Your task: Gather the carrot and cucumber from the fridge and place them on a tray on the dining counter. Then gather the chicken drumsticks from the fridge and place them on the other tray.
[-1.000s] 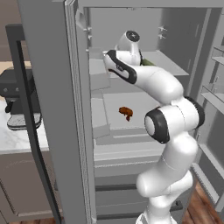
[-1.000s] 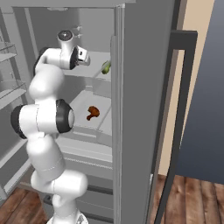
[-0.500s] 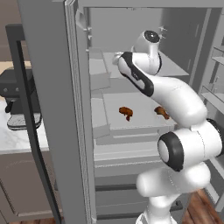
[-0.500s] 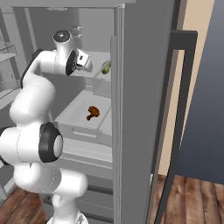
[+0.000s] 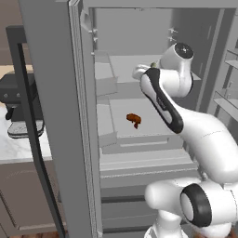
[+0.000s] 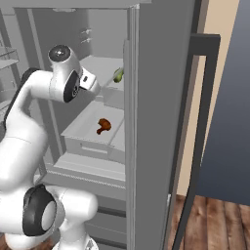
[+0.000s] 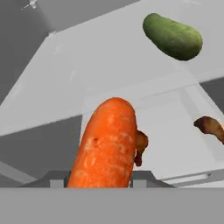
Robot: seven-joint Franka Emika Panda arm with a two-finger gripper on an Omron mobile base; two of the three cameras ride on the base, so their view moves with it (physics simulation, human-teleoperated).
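Open fridge [image 6: 146, 73] ahead, door edge running down the middle of the frame. White arm [image 6: 29, 127] rising at left and bent toward the upper shelf [image 6: 100, 66], wrist end close to the door edge. Green cucumber [image 6: 118, 74] lying on that shelf, partly hidden by the door (tip alone visible). Brown chicken drumstick [image 6: 103, 125] resting in the drawer [image 6: 90, 141] below. Wooden floor [image 6: 215, 219] at lower right.
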